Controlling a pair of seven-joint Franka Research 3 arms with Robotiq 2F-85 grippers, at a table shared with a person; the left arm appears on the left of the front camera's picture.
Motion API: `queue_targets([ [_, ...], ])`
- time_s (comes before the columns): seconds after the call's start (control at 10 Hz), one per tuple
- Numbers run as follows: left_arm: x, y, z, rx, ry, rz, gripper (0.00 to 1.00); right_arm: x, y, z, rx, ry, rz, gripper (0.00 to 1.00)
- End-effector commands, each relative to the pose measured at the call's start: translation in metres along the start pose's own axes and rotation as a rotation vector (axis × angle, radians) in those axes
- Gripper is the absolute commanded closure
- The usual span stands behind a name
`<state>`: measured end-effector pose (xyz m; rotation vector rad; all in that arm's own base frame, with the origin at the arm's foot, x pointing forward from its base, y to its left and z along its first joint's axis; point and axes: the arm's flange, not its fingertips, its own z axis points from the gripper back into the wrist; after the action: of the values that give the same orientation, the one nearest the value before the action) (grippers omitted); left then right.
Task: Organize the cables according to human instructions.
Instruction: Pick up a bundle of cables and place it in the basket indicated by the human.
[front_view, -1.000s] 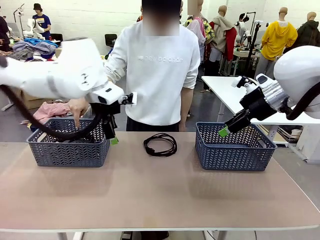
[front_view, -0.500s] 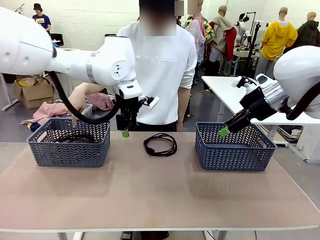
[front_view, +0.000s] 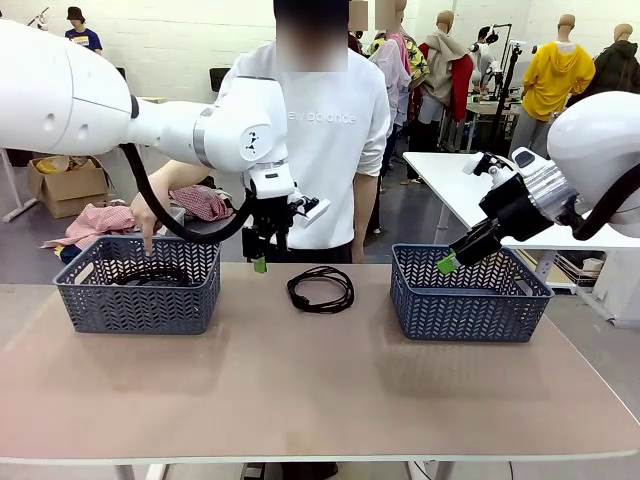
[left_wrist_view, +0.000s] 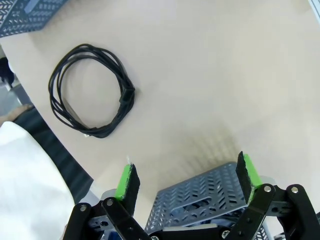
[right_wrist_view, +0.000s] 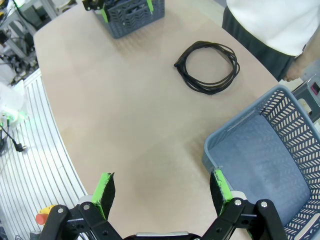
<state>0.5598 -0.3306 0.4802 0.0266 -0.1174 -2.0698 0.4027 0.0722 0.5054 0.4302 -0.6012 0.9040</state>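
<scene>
Nearest the robot, the tan table (front_view: 300, 390) lies bare across its front half. Farther in, two blue-grey baskets stand well apart: the left basket (front_view: 137, 305) holds at least one coiled black cord (front_view: 150, 273), though through the mesh it is hard to tell how many lie there, and the right basket (front_view: 466, 310) looks empty in the right wrist view. Between the baskets, near the far edge, one coiled cable (front_view: 320, 289) lies flat on the table, touched by nothing.

The left gripper (front_view: 260, 262) hangs above the table between the left basket and that coil, fingers pointing down, jaws spread wide and empty; in its own wrist view the coil sits up and to the side of the gap between the pads. The right gripper (front_view: 446, 263) hovers over the near-left rim of the right basket, jaws also wide and carrying nothing.

At the far side a person stands behind the table, one hand (front_view: 143, 216) pointing a finger down into the left basket.

The step in hand looks like the pickup of the last loose cable, with the pointing finger naming the left basket as its destination. The next move calls for the left gripper to travel over the coil, centre one strand of the loop between the pads, descend to the tabletop and close.
</scene>
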Motion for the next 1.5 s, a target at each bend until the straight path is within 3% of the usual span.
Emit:
queue_targets([
  [0.0, -0.002, -0.008, 0.002, -0.006, 0.002, 0.021, 0.0, 0.001, -0.003, 0.0, 0.017, -0.029, 0.009, 0.0],
  [0.3, -0.001, 0.0, 0.0, 0.0, 0.0, 0.009, 0.0, 0.001, -0.003, 0.0, 0.017, -0.029, 0.009, 0.0],
  [0.9, -0.005, 0.056, -0.045, -0.003, 0.07, -0.324, 0.0, 0.001, -0.003, 0.0, 0.017, -0.029, 0.009, 0.0],
  [1.4, 0.004, 0.097, -0.098, -0.038, 0.079, -0.428, 0.0, 0.001, -0.003, 0.0, 0.017, -0.029, 0.009, 0.0],
])
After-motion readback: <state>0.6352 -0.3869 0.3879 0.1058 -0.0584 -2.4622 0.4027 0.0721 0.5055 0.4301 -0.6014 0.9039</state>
